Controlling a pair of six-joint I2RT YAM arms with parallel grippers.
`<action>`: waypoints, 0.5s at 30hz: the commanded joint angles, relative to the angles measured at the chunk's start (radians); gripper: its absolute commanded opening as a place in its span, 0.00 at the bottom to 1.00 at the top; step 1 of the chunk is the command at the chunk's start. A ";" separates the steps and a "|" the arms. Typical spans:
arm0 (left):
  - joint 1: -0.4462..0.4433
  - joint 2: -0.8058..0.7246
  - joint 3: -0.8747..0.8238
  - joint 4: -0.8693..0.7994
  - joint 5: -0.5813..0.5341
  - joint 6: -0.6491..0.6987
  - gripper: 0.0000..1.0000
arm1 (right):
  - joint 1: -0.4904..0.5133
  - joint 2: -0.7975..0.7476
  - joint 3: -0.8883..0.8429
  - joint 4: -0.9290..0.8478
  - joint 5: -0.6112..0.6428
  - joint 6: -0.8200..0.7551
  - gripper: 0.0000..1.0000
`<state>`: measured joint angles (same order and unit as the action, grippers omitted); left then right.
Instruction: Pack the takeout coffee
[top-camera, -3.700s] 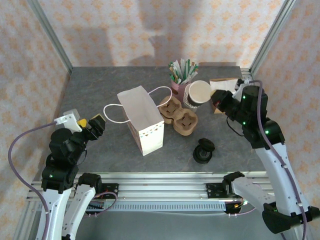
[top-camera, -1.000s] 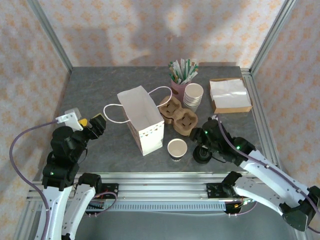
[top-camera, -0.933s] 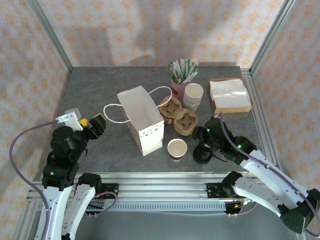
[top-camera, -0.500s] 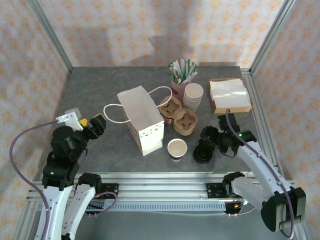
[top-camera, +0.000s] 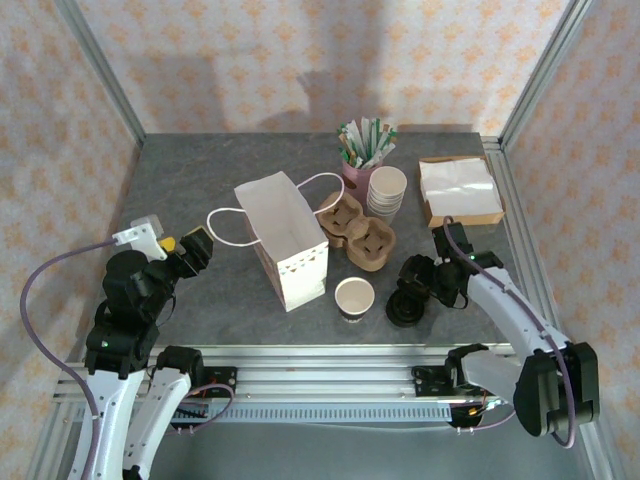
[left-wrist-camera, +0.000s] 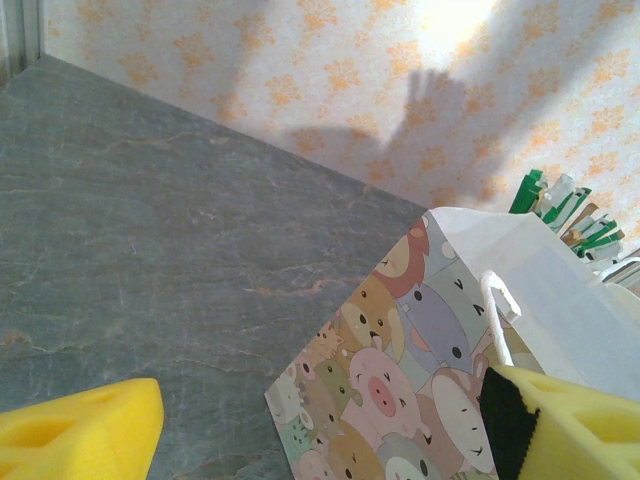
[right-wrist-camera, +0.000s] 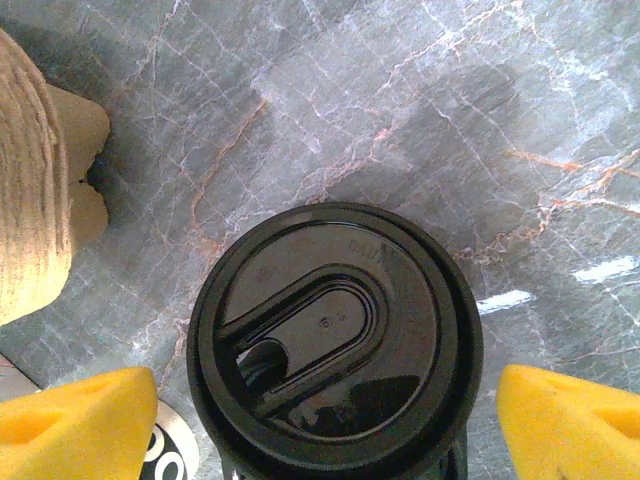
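Our right arm rises from its base, bends at an elbow well right of the paper bag (top-camera: 285, 240), and folds back toward the bag, so that the right gripper (right-wrist-camera: 325, 425) hangs over the loose black cup lids. Its yellow pads (right-wrist-camera: 80, 420) stand apart, one on each side of the black lid, neither touching it. The lids sit on the table (top-camera: 200, 180), right of the bag and just right of an open cream cup (top-camera: 354, 297) near the bag's front right corner. Our left arm is hunched well left of the bag, and the left gripper (top-camera: 190, 250) points at it with its pads spread and nothing between them. A second ago the right forearm lay low, stretched in from farther right of the bag; now its elbow has drawn up and in. The left arm has not moved.
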<state>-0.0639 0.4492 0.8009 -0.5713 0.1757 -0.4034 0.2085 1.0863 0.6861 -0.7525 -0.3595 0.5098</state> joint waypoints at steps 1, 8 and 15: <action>-0.003 0.011 -0.002 0.010 -0.003 -0.008 0.84 | -0.003 0.015 -0.003 0.018 0.009 -0.019 0.88; -0.004 0.008 -0.003 0.009 -0.005 -0.008 0.84 | -0.003 0.057 -0.005 0.041 0.024 -0.014 0.84; -0.003 0.010 -0.003 0.009 -0.004 -0.009 0.84 | -0.003 0.062 -0.011 0.057 0.034 -0.014 0.83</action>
<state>-0.0639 0.4545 0.8009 -0.5713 0.1757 -0.4034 0.2085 1.1435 0.6861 -0.7071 -0.3561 0.5034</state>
